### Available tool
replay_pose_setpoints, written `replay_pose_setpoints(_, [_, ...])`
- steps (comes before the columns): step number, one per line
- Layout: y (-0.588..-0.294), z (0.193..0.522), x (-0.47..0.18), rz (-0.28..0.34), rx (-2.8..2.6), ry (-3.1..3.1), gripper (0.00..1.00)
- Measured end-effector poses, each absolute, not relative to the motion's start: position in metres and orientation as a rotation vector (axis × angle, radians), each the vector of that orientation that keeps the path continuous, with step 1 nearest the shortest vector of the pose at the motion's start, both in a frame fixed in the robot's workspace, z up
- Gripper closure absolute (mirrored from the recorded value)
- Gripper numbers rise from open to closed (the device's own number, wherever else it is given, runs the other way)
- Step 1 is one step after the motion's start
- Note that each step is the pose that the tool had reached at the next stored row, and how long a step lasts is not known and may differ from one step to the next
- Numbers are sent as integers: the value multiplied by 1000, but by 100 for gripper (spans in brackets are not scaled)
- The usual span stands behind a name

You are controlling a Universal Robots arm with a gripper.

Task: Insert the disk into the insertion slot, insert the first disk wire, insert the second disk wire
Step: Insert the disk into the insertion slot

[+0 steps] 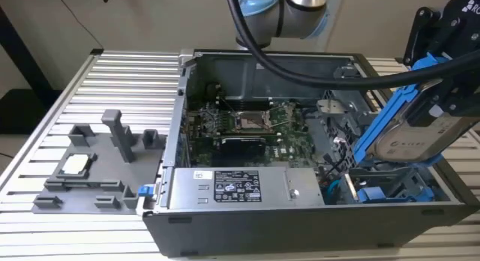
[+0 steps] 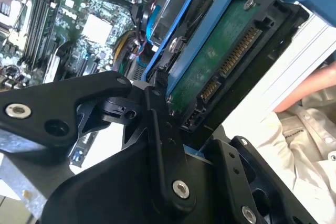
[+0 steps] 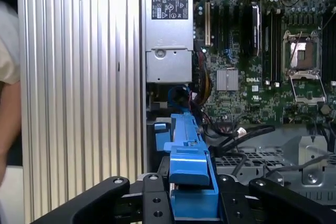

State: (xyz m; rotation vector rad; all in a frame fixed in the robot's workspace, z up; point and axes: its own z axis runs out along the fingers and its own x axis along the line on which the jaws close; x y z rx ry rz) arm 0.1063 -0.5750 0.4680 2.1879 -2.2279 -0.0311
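The black metal gripper is clamped on the flat silver-grey disk in its bright blue plastic carrier, holding it steeply tilted just above the grey sheet-metal insertion slot at the exterior view's right end of the open dark computer case; the disk is not yet seated. To the exterior view's left of the slot lie the long grey metal box and, farther back, the green circuit board.

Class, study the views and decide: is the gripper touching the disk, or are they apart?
Touching. In the first wrist view the gripper clamps from both sides on the blue carrier edge of the disk, with no gap on either side.
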Motion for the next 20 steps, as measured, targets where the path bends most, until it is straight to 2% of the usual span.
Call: replay_pose_setpoints(20, [-582, 449, 107, -63, 2224, -2263, 67])
